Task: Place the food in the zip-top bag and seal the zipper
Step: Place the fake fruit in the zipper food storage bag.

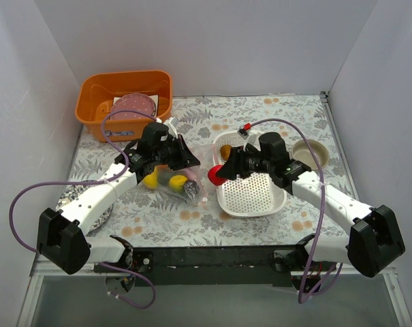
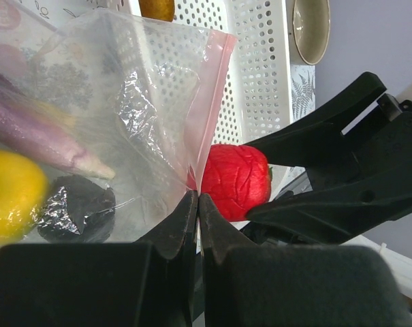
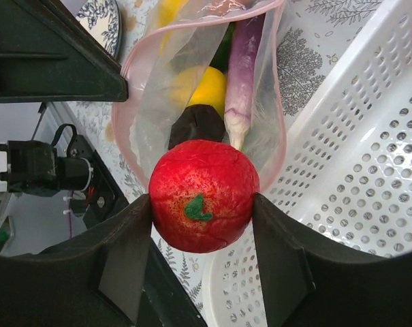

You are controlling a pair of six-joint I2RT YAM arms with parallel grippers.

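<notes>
Now, with the left hand [image 2: 197, 208] pinched shut on the bag [image 2: 124, 102] rim, push the right hand [image 3: 202, 211], gripping the apple [image 3: 204, 191], forward past the zipper [image 2: 216, 88] before releasing.

no readable text, labels, brands or numbers in any of the three views; the white patch inside the orange bin [image 1: 121, 102] is too small to make out
</notes>
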